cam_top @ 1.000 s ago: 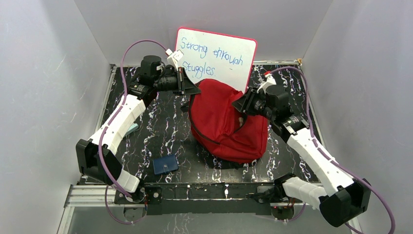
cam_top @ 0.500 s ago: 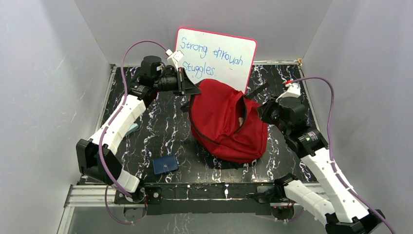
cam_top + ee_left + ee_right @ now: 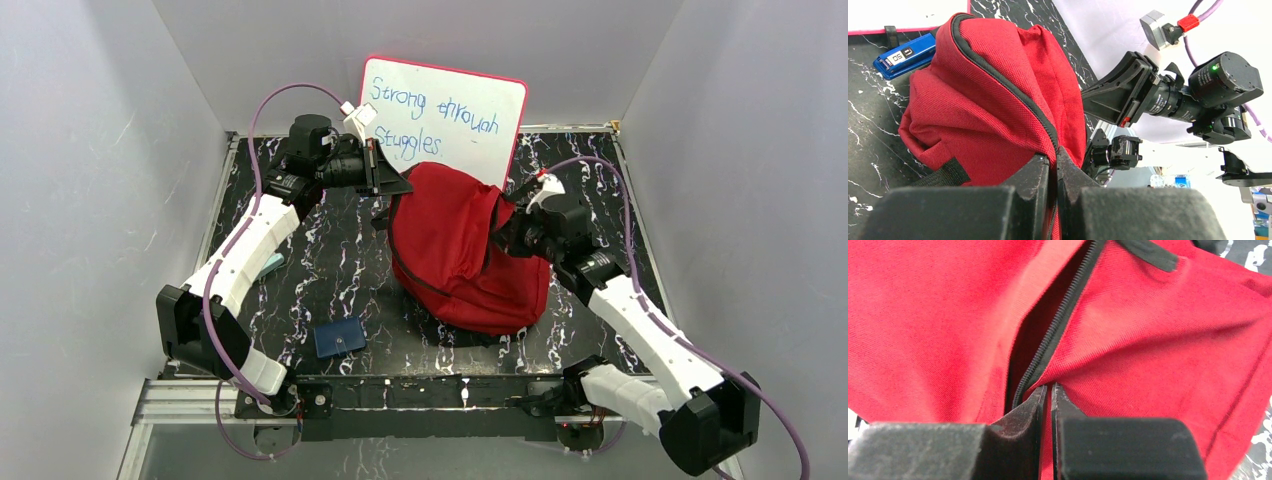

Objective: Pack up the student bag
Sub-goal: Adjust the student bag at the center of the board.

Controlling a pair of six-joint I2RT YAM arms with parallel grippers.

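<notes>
The student bag [image 3: 450,255] is a soft red backpack slumped in the middle of the table. Its black zipper [image 3: 1058,325] lies parted along the right side. My left gripper [image 3: 392,185] is at the bag's upper left corner. In the left wrist view its jaws [image 3: 1054,159] are shut on the zipper-edged rim of the bag [image 3: 988,100]. My right gripper [image 3: 500,238] is pressed against the bag's right side. In the right wrist view its jaws [image 3: 1049,390] are closed on a fold of red fabric [image 3: 1158,355] beside the zipper.
A pink-rimmed whiteboard [image 3: 445,105] with blue writing leans behind the bag. A dark blue flat card [image 3: 340,337] lies near the front edge, and a teal item [image 3: 272,263] peeks from under the left arm. A blue labelled object [image 3: 905,55] rests beside the bag's far side.
My right arm drew back to the right, then came in again to the bag's zipper edge, its jaws closing on the fabric. The left arm has stayed still.
</notes>
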